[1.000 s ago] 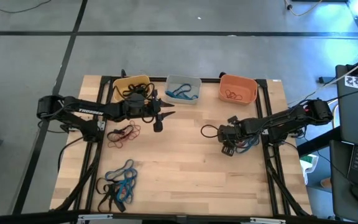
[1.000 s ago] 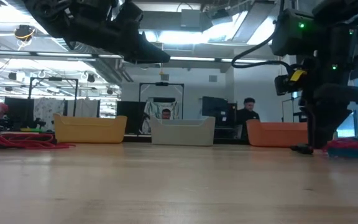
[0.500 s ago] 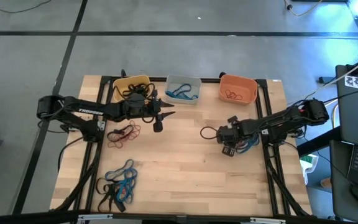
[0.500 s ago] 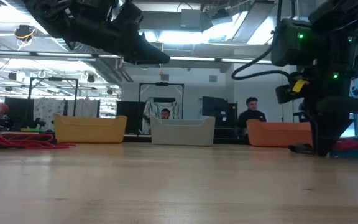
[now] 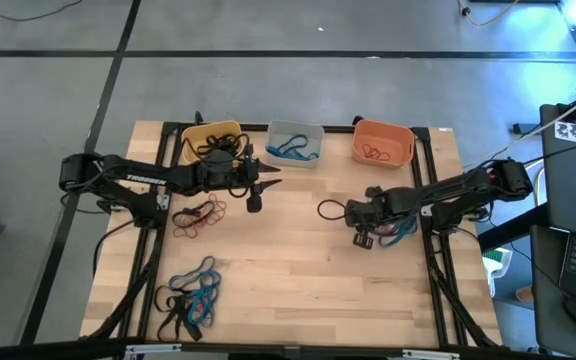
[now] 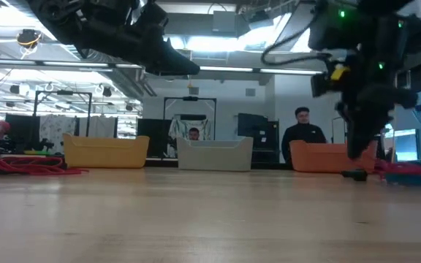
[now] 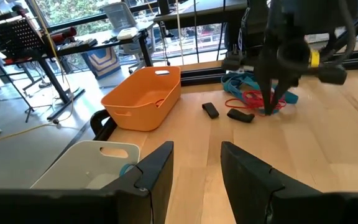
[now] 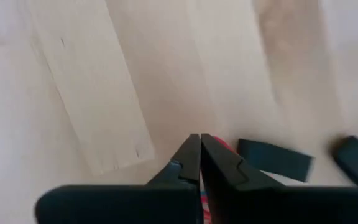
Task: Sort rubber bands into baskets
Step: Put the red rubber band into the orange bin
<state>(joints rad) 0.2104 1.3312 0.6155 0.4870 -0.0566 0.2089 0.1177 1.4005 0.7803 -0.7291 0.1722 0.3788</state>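
Three baskets stand along the far edge: yellow [image 5: 211, 142], pale grey [image 5: 295, 143] and orange [image 5: 383, 143], each with rubber bands inside. Loose bands lie in piles: red ones [image 5: 200, 215], blue and black ones [image 5: 193, 300], and a blue-and-red pile [image 5: 400, 232] at the right. My right gripper [image 5: 362, 236] points down at the left edge of that pile, shut on a red rubber band [image 7: 248, 102]. My left gripper [image 5: 263, 192] hangs open and level above the table before the yellow and grey baskets, holding nothing. My right gripper pinches a strand of the red rubber band [image 8: 224, 145] between its two fingertips [image 8: 191, 152], coming from above and pointing down. The fingers hide the exact spot. The rest of the band [image 7: 238, 101] lies on the table toward the pile.
Two short black pieces [image 7: 210, 110] [image 7: 240, 116] lie on the wood just left of the right pile. A black cable loop [image 5: 330, 211] lies beside the right gripper. People stand in the room beyond the table [image 6: 302, 135]. Bare wood fills the table's middle [image 5: 288, 250].
My right gripper has shut its fingers at the edge of the right pile, then risen a little and shifted slightly toward the table's left. The left arm has kept still.
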